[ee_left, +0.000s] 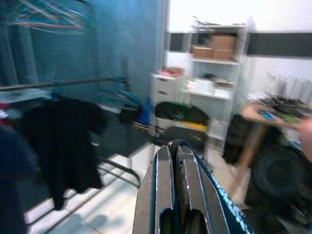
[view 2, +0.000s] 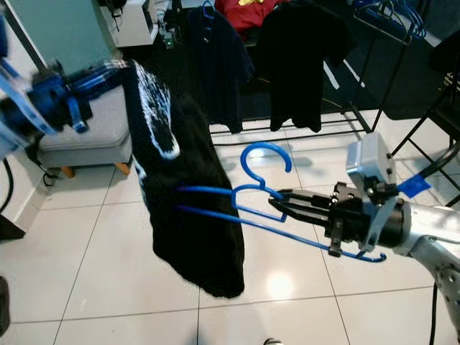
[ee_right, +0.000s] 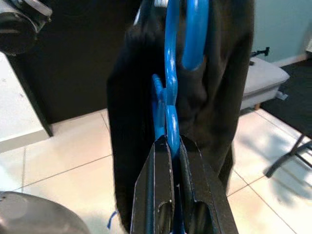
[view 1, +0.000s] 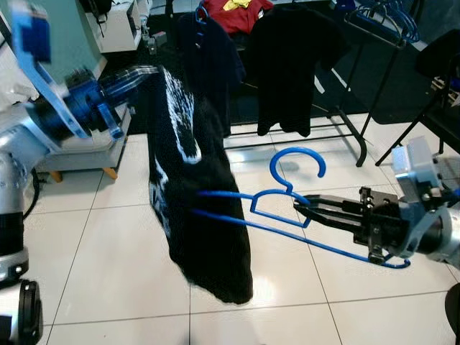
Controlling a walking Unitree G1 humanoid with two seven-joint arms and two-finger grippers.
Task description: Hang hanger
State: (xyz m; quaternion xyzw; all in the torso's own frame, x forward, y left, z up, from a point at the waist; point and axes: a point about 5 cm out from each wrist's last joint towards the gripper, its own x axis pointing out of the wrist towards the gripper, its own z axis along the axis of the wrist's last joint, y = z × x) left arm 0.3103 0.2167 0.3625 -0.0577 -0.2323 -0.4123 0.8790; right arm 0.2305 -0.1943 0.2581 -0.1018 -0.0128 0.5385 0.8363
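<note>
A black shirt [view 1: 194,208] with white print hangs in the air over the tiled floor. Its top edge is pinched in my left gripper [view 1: 147,72], which is raised at the upper left and blurred; in the left wrist view its fingers [ee_left: 168,190] lie pressed together. A blue plastic hanger [view 1: 298,154] lies level, hook pointing up, and one arm [view 1: 215,195] reaches into the shirt. My right gripper [view 1: 302,205] comes in from the right and is shut on the hanger's neck just under the hook [ee_right: 171,122].
Behind stands a clothes rack [view 1: 359,144] carrying a black tee [view 1: 291,65], a dark navy shirt [view 1: 212,65] and a red shirt [view 1: 241,14]. Spare blue hangers [view 1: 392,14] hang at the top right. A grey seat [view 2: 79,136] sits at the left, a black chair [view 1: 438,93] at the right.
</note>
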